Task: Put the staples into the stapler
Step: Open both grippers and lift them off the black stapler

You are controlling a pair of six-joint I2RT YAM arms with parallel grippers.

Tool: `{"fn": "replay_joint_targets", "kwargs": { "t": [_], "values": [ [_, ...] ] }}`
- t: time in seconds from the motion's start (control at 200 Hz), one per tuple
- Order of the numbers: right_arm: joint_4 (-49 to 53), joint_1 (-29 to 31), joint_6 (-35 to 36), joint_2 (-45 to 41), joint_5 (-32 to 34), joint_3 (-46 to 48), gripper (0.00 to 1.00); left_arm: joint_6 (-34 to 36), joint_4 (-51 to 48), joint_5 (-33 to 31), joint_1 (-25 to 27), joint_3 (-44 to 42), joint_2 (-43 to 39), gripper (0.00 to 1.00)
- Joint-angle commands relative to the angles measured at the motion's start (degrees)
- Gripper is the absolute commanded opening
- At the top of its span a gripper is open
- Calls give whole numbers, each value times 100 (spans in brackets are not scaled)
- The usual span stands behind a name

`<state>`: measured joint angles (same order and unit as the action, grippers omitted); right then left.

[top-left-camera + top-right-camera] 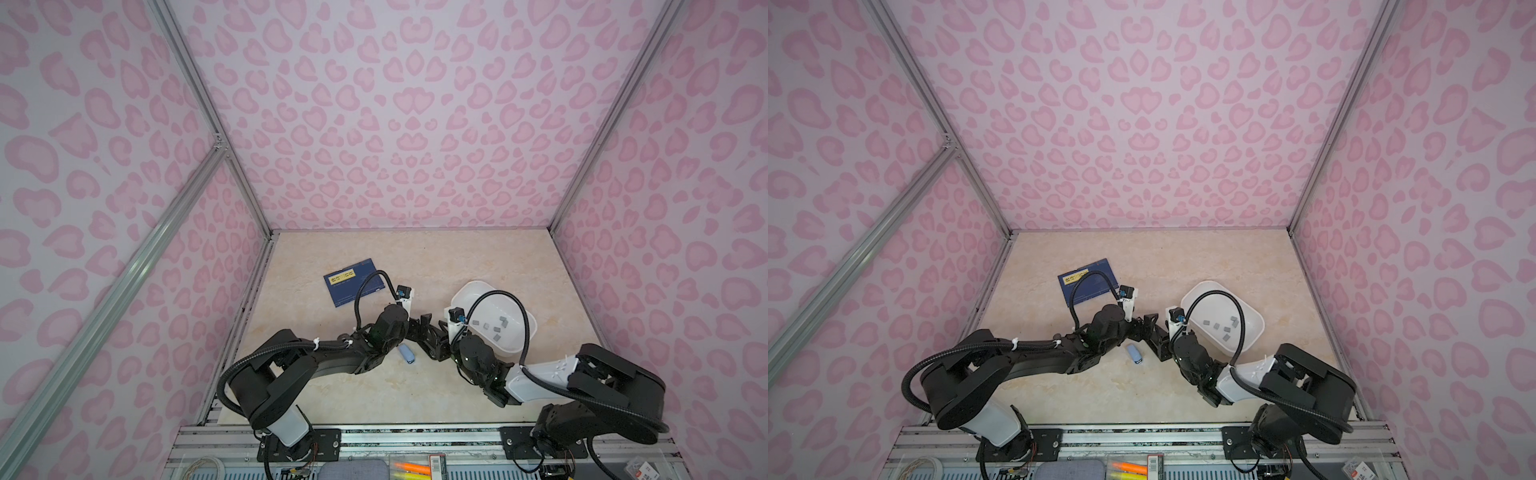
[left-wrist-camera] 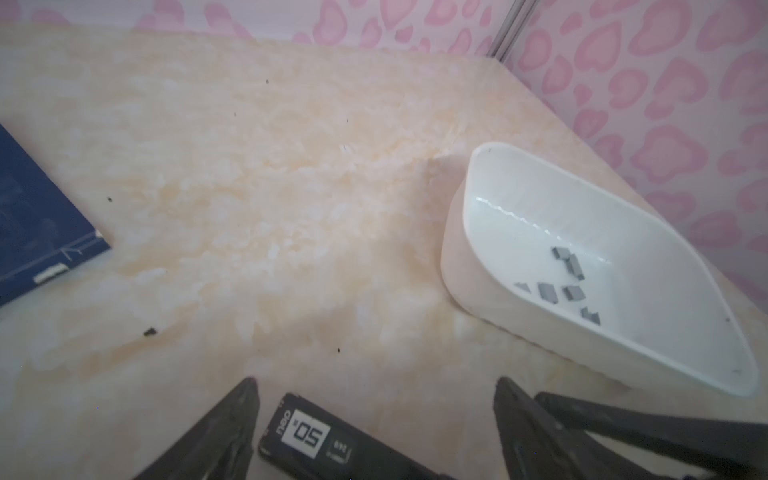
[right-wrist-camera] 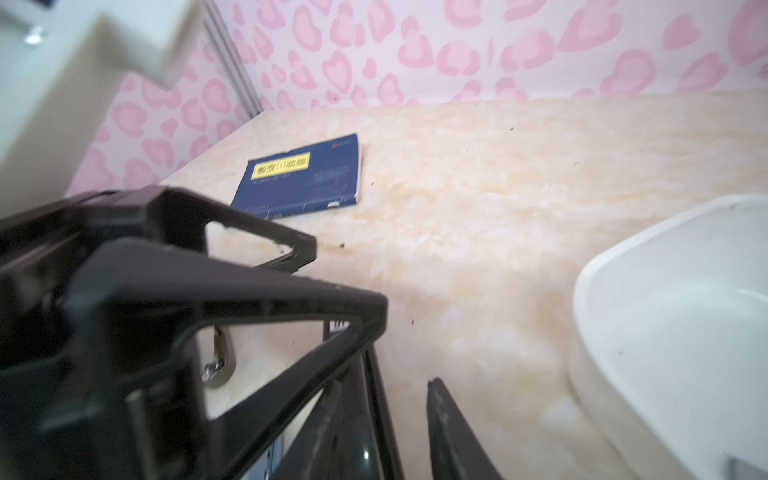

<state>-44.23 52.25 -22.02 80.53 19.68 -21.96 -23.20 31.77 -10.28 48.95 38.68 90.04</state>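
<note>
Left fingers [image 2: 232, 424] wide around a frame-cut black stapler [image 2: 316, 436]; right fingers [image 3: 449, 424] narrowly apart, blurred.

Where the arms meet in both top views, the left pincer [image 1: 423, 325] and right pincer [image 1: 434, 343] blur into one black knot, so no telling how the right one's jaws stand. The black stapler [image 2: 307, 436] runs off the left wrist view's edge. The staples [image 1: 1227, 329] in the white tub [image 1: 1254, 322] are tiny but can be counted. A cable [image 1: 358, 299] crosses the blue book [image 1: 345, 291], hiding part of it.
</note>
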Motion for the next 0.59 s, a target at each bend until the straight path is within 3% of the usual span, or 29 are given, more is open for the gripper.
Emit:
{"fn": "replay_joint_targets", "kwargs": {
  "t": [0.0, 0.095, 0.235, 0.285, 0.455, 0.59],
  "values": [
    [1458, -154, -378, -515, 919, -533, 40, 227, -307, 1, 3, -88, -468, 90],
    [2418, -658, -447, -1120, 1119, -825, 42, 250, -465, -355, -4, -335, -1224, 90],
    [3874, -2079, -460, -1907, 924, -1134, 43, 174, -667, -1168, -40, -968, -2705, 95],
    [4292, -2761, -501, -2047, 523, -1205, 43, 43, -850, -1529, -103, -1141, -3196, 100],
    [5062, -4844, -483, -1623, -1103, -1658, 41, -613, -1984, -2056, -664, -1360, -4315, 96],
    [5314, -5616, -532, -677, -2232, -2067, 35, -1118, -3109, -2215, -1040, -1268, -4744, 96]
  ]
}}
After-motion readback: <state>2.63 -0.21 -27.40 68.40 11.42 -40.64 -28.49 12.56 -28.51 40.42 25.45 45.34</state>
